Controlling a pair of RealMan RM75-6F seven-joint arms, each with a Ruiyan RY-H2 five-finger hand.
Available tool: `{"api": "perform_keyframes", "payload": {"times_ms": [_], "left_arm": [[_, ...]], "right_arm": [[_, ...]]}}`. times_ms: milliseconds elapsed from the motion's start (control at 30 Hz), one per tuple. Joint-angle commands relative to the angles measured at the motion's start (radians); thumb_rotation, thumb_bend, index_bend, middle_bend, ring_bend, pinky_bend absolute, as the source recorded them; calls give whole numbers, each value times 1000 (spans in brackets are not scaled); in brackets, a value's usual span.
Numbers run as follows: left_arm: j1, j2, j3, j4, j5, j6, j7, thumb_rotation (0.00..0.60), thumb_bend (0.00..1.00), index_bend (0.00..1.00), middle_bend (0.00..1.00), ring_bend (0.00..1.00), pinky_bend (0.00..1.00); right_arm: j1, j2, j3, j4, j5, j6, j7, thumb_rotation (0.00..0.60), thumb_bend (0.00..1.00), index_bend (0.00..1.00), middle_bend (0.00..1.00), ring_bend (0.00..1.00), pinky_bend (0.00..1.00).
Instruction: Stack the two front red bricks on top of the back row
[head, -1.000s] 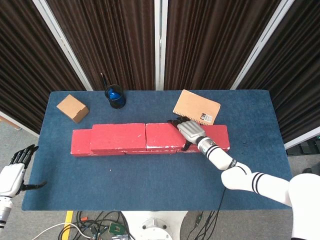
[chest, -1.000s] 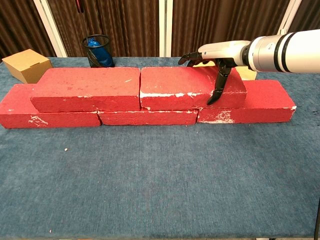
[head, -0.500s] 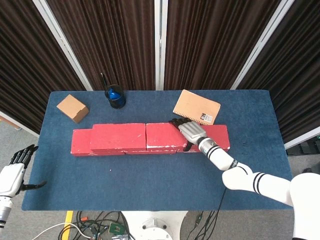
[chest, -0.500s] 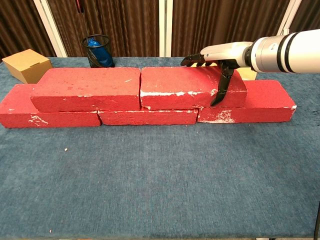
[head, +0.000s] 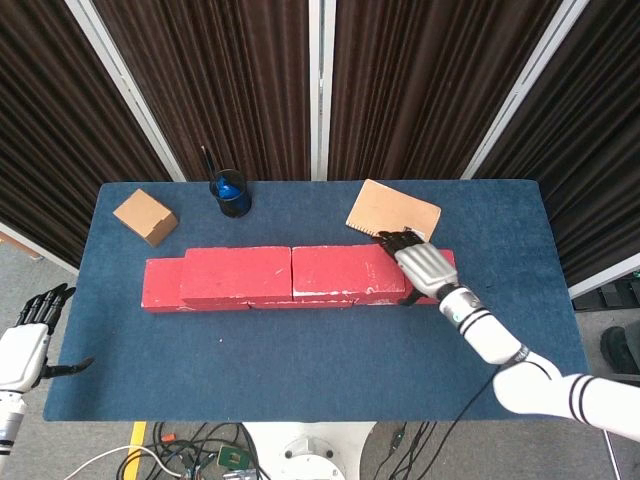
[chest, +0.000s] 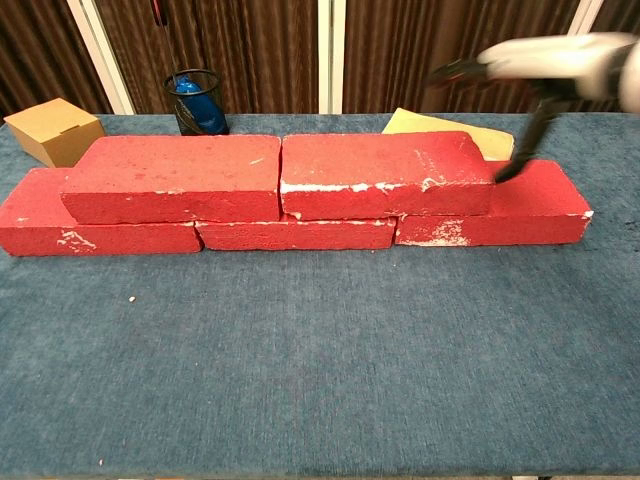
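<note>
Above the brick row (chest: 300, 190), blurred right hand (chest: 545, 70) hovers, fingers spread, empty.

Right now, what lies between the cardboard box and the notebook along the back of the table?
Head view: only the black mesh pen cup, between the cardboard box and the notebook.

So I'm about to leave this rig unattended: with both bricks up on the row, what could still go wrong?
1. The right robot hand hangs beside the right upper brick, blurred in the chest view; a sideways brush could push that brick off the bottom row.
2. The notebook lies just behind that hand and could be swept.
3. The upper bricks span bottom-row joints, so a knock might tip them.
</note>
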Motion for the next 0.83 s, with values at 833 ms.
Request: {"api": "perform_keyframes", "payload": {"times_ms": [833], "left_arm": [[41,-52,-27,9,26,146,199,600,3,0,0,0,0]], "right_arm": [[-719,-56,-183,216,-305,818,45,600,0,0,0,0,0]]}}
